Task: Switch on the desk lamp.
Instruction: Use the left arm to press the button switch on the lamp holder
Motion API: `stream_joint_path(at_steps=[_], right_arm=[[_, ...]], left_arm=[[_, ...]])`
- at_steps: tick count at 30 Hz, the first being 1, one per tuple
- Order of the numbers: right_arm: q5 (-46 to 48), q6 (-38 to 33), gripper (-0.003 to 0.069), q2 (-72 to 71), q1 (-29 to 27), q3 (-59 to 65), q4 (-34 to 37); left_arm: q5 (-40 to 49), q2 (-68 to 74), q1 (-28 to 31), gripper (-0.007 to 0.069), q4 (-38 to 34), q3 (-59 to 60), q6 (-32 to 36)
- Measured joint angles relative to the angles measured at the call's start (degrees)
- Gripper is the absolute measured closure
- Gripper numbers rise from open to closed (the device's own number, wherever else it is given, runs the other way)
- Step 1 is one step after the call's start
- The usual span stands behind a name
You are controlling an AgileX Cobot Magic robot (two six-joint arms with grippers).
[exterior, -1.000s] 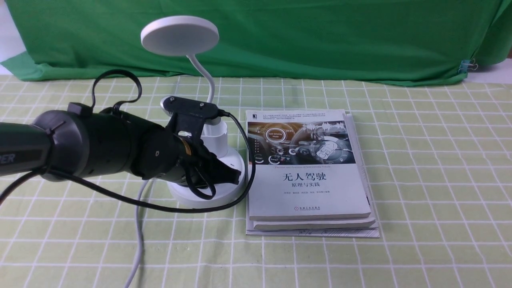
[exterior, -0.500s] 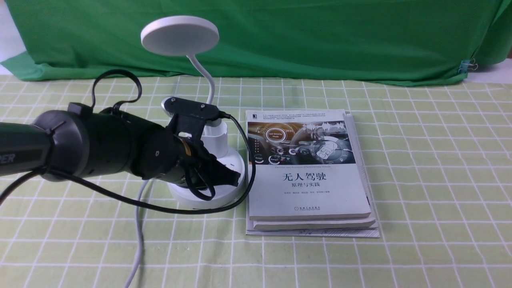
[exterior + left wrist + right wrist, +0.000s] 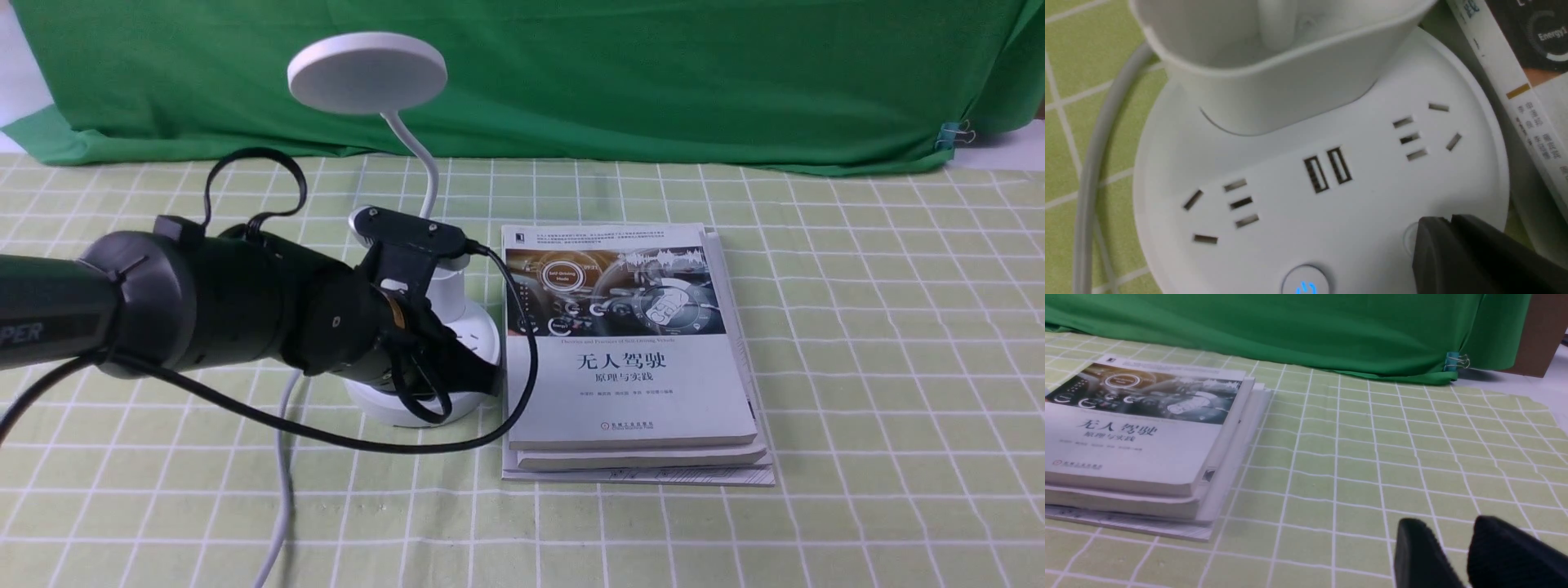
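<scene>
Reaching in from the left edge of the worktop (image 3: 857, 343), your left arm (image 3: 237, 298) carries the left gripper (image 3: 1443, 218) over the base (image 3: 1363, 228) of the desk lamp (image 3: 366, 75). You have those jaws clenched, their tips partly covering one round button (image 3: 1409, 240); whether they touch it, you cannot tell. Another button (image 3: 1305, 282) shows a blue power symbol. The lamp stands upright on the left half of the worktop, its disc head raised toward the far edge, its white cord (image 3: 284, 490) running away from that edge. Just right of the base, you have a stack of books (image 3: 629, 392) lying flat. Near the worktop's far right corner, a clip (image 3: 949, 135) grips the green cloth (image 3: 571, 82). Your right gripper (image 3: 1453, 522) shows only in its wrist view, jaws released and parted.
</scene>
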Motion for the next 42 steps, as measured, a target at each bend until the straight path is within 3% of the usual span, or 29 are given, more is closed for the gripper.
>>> stream_joint_path(at_steps=[16,42], right_arm=[[0.0,0.0,0.0415,0.0,0.0,0.0,0.0],[0.0,0.0,0.0415,0.0,0.0,0.0,0.0]], left_arm=[[2.8,0.0,-0.15,0.0606,5.89,-3.67,-5.06],[2.99,2.76,-0.15,0.0606,6.08,-4.52,-5.45]])
